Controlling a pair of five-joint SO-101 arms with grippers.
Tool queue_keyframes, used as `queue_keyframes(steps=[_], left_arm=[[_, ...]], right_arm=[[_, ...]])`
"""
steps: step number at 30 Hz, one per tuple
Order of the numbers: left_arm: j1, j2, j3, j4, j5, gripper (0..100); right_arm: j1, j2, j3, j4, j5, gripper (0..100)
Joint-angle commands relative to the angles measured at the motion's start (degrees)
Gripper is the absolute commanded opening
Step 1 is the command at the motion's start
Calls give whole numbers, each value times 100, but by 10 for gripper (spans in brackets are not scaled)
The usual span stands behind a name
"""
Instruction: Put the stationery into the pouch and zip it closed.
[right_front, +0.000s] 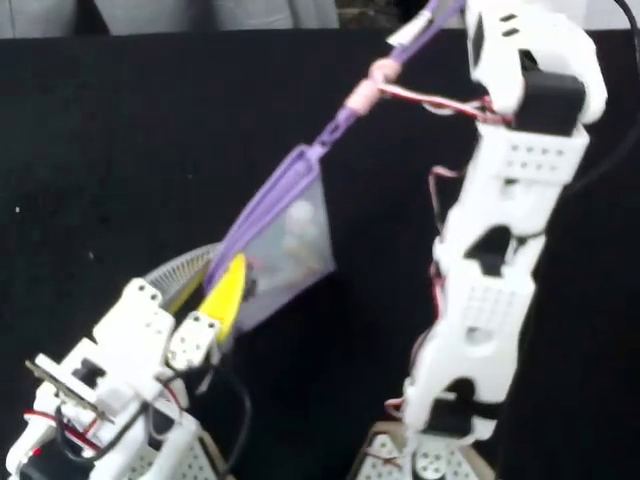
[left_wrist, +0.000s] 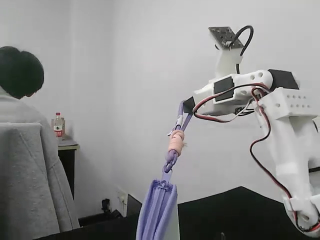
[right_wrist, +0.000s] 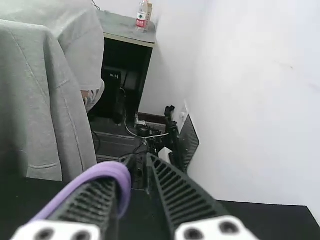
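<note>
Purple pouch (right_front: 290, 235) hangs taut, left fingers (right_front: 228, 290) clamped on its end, right fingers (right_wrist: 175, 195) pinching its strap (right_wrist: 107, 172)

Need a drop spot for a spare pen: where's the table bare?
Bare: the black table left of the pouch, back to the far edge; a narrower strip between the pouch and the right arm. Crowded: the near edge around the left pincer gripping the pouch, and under the right arm.
</note>
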Motion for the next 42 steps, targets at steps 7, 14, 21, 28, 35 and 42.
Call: queue_keyframes(steps=[7,14,21,28,35,42], left_arm=[[-576,-105,22,53,-62,28],[-629,-97,321,-114,-62,29],[-637,-88,629,-334,-9,180],[-637,-97,462,-70,-18,443],[-1130,-97,-620,193,-62,413],[-3134,-97,-1552,352,-62,395]], right_arm=[[475,-57,-127,-273,-79,11],[-325,-505,-127,422,-26,11],[-826,-708,-127,791,-26,11],[-1231,-716,-127,967,-18,12],[-1934,-716,-127,1442,1055,12],[-2338,-673,-92,2066,2453,13]])
